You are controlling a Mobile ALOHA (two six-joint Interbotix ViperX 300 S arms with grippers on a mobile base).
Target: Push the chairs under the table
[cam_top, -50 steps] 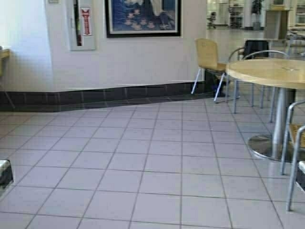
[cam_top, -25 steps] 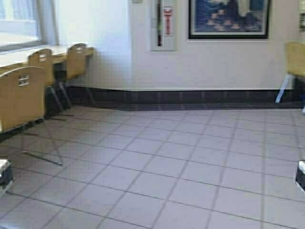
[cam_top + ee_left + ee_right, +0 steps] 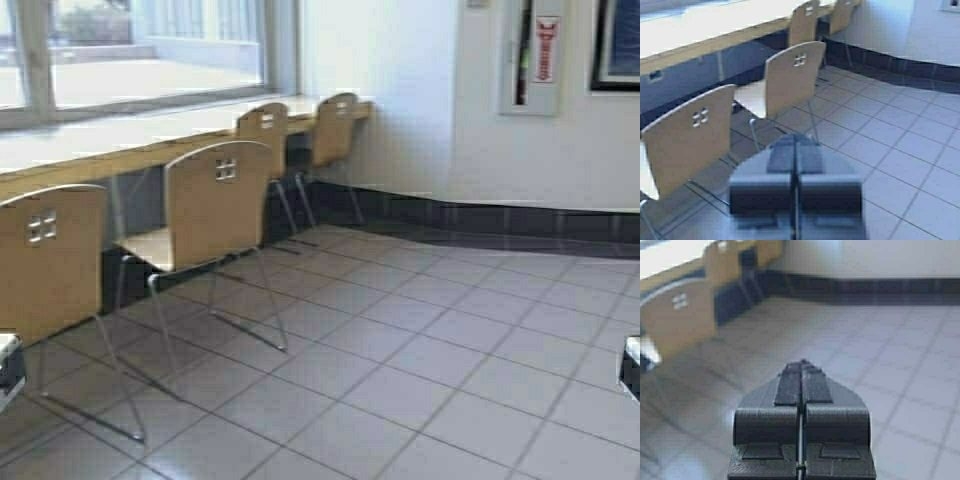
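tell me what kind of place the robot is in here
Probably a public cafeteria or lounge in an institutional building: a long pale counter-like table runs under a window, matching light tan plywood chairs on thin metal legs stand along it on a tiled floor, and a wall-mounted fire extinguisher cabinet hangs nearby.

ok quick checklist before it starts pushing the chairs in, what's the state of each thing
1. Chairs in view: ok, four along the table.
2. Two far chairs tucked in: ok, close to the edge.
3. Second chair tucked: not ok, stands out on the floor.
4. Nearest chair tucked: not ok, also pulled out.
5. Left gripper jaws shut, holding nothing: ok.
6. Right gripper jaws shut, holding nothing: ok.
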